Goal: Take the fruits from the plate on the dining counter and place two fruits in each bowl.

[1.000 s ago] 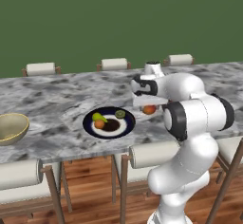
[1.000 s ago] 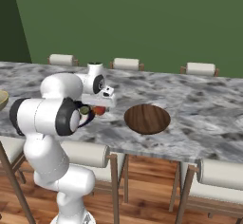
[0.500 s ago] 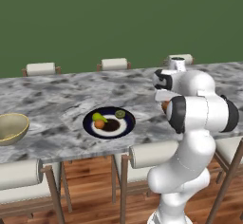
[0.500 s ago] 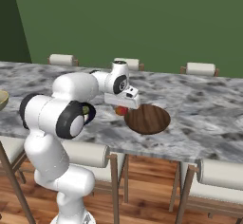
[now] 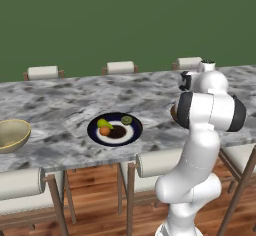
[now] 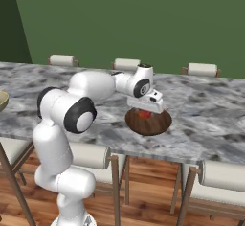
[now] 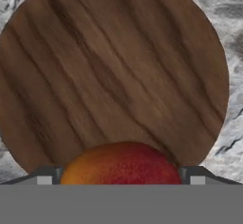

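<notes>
a: where is your pincer, and what are its fingers doing?

b: my pincer [image 6: 145,113] hangs over the dark brown bowl [image 6: 149,122] on the table [image 6: 206,119]. the fingers are spread wide, one on each side of a round orange-red fruit [image 7: 120,164] pinched between them. in the hand view that fruit sits at the bottom edge, between the two dark fingertips [image 7: 45,175], with the bowl's wood-grain inside lying beneath it. whether the fruit touches the bowl i cannot tell.

a: and in the right base view?

b: there a bit of red-orange shows just under my hand, above the bowl's middle.

a: where are the other fruits?

b: on the plate [image 5: 100,135], which lies on the table well to the left of my arm in the left base view. three fruits rest on it: a yellow-green elongated one [image 5: 104,123] at upper left, an orange round one [image 5: 104,130] touching it just below, and an olive-green roundish one [image 5: 126,120] apart at upper right.

a: and the second bowl?

b: the pale tan bowl [image 5: 12,135] stands near the table's left end, well apart from the plate; what is inside it i cannot make out.

a: anything else around the table?

b: stools with white cylindrical backrests [image 5: 120,67] line the far side, and more stand along the near side. a green wall [image 5: 125,20] closes the background.
</notes>
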